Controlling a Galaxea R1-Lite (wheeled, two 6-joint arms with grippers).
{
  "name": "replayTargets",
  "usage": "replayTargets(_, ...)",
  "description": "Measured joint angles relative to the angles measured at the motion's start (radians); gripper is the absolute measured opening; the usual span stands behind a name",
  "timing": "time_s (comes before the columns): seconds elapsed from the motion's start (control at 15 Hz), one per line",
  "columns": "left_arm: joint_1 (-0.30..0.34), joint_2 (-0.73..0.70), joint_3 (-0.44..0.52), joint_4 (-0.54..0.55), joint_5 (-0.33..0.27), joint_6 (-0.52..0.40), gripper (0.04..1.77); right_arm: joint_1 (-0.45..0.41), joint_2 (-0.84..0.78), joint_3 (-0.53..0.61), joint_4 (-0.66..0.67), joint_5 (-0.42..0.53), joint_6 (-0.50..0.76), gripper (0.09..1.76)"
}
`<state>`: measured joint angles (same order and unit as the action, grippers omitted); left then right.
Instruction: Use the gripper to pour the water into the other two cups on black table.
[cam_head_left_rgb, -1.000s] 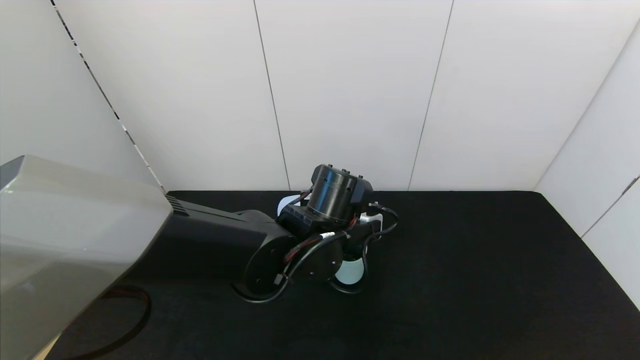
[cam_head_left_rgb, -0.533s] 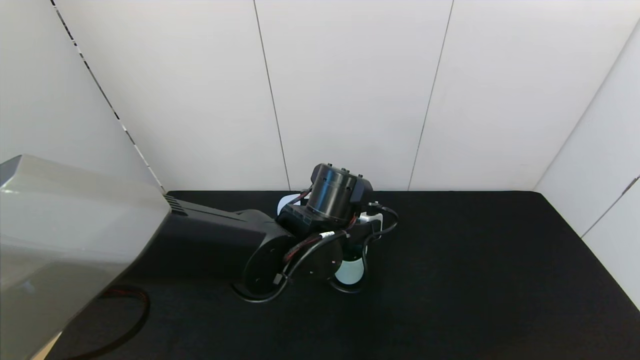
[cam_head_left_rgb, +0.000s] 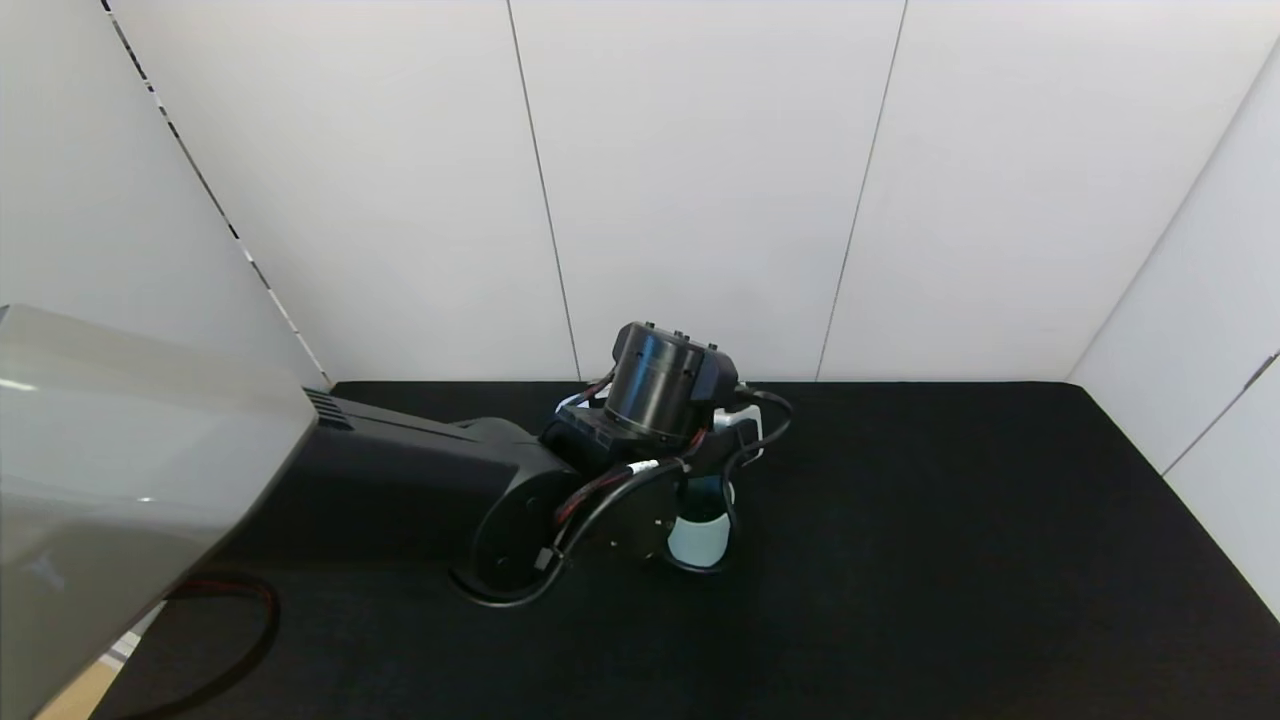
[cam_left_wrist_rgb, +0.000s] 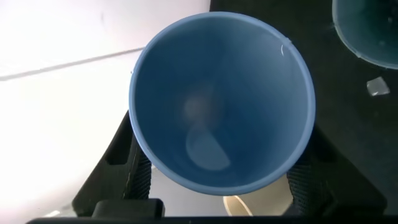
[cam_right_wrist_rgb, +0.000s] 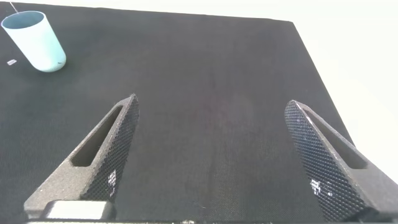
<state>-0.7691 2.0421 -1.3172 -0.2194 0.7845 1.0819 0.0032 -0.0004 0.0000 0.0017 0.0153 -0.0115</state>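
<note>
My left gripper (cam_left_wrist_rgb: 221, 177) is shut on a light blue cup (cam_left_wrist_rgb: 221, 99), tilted with its mouth toward the wrist camera; a small pale pool lies inside it. The rim of the beige cup (cam_left_wrist_rgb: 258, 208) shows just under the blue cup's lip. The mint green cup (cam_left_wrist_rgb: 373, 31) with its teal inside stands beside it; it also shows in the head view (cam_head_left_rgb: 698, 535) below the left wrist (cam_head_left_rgb: 655, 395) and in the right wrist view (cam_right_wrist_rgb: 37, 40). My right gripper (cam_right_wrist_rgb: 212, 102) is open and empty over the black table (cam_head_left_rgb: 950, 560). The wrist hides the held cup in the head view.
White wall panels (cam_head_left_rgb: 700, 180) close the table's far side and right side. A small white scrap (cam_left_wrist_rgb: 376, 86) lies on the table near the mint cup. A black cable loop (cam_head_left_rgb: 230, 640) lies at the front left.
The left wrist has risen a little, above the mint cup. The mint cup stands where it did.
</note>
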Motion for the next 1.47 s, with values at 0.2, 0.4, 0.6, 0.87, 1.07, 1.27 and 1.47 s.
replayTargets(0.2, 0.012, -0.015, 0.013, 0.006, -0.006, -0.125, 1.21, 0.0, 0.0, 0.0, 0.0, 0.0, 0.0, 1.71)
replayTargets(0.4, 0.047, -0.046, 0.041, 0.006, -0.074, -0.262, 1.21, 0.0, 0.0, 0.0, 0.0, 0.001, 0.0, 1.71)
replayTargets(0.6, 0.087, -0.082, 0.082, 0.0, -0.136, -0.444, 1.21, 0.001, 0.0, 0.0, 0.0, 0.0, 0.0, 1.71)
replayTargets(0.87, 0.146, -0.123, 0.129, -0.003, -0.25, -0.736, 1.21, 0.0, 0.0, 0.0, 0.0, 0.0, 0.0, 1.71)
replayTargets(1.07, 0.202, -0.161, 0.159, -0.006, -0.336, -0.921, 1.21, 0.001, 0.0, 0.0, 0.0, 0.0, 0.0, 1.71)
replayTargets(1.27, 0.263, -0.198, 0.233, -0.11, -0.373, -1.053, 1.21, 0.0, 0.0, 0.0, 0.0, 0.001, 0.0, 1.71)
replayTargets(1.47, 0.304, -0.206, 0.362, -0.366, -0.381, -1.091, 1.21, 0.0, 0.0, 0.0, 0.0, 0.001, 0.0, 1.71)
